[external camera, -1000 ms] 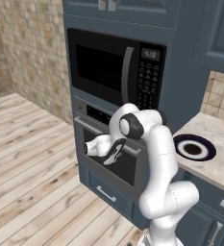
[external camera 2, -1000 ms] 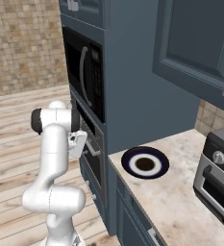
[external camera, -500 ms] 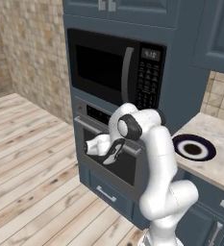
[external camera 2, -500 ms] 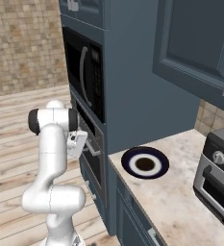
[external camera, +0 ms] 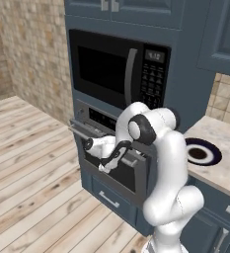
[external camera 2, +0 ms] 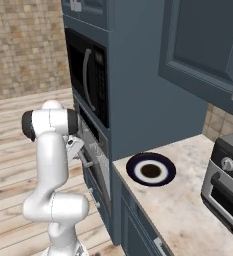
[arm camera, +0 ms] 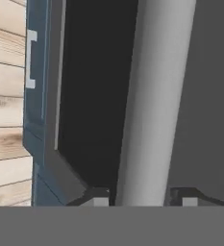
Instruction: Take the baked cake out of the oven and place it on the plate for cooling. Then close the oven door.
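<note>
Hand view, pincer (arm camera: 141, 197) straddling door handle (arm camera: 152, 101), right base view, plate (external camera 2: 151, 169)

The plate (external camera 2: 151, 169) lies on the marble counter (external camera 2: 188, 205).

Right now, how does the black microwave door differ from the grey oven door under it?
The microwave door is black and shut flat; the oven door is grey and tipped slightly open at the top. The microwave door's handle stands upright; the oven door's silver handle lies along its top edge, between the pincer tips. Both have dark glass windows.
</note>
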